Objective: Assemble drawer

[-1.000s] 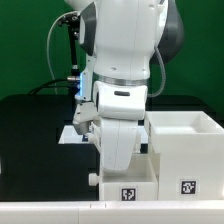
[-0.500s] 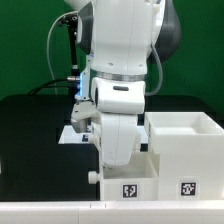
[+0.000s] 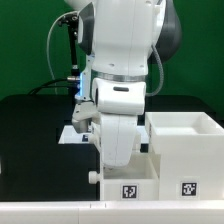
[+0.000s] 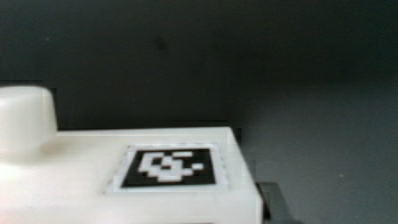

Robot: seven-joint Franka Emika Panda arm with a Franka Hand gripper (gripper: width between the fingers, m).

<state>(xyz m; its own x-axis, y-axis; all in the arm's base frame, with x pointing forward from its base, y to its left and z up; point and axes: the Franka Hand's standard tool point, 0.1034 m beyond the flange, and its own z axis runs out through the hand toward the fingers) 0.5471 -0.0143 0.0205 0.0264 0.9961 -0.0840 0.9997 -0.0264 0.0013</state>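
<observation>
A small white drawer tray with a square tag stands at the front, close against the left side of the large white casing. My gripper reaches down onto the tray, its fingers hidden behind the hand. In the wrist view the tray fills the lower part, showing its tag and a round white knob. One dark finger lies against the tray's side; the other finger is hidden.
The marker board lies on the black table behind the arm, at the exterior view's left. A white ledge runs along the front edge. The arm's body blocks the middle of the scene.
Between one second and half a second ago the arm and the small tray shifted slightly, the tray's tag rising a little in the picture. Since then nothing has visibly moved.
</observation>
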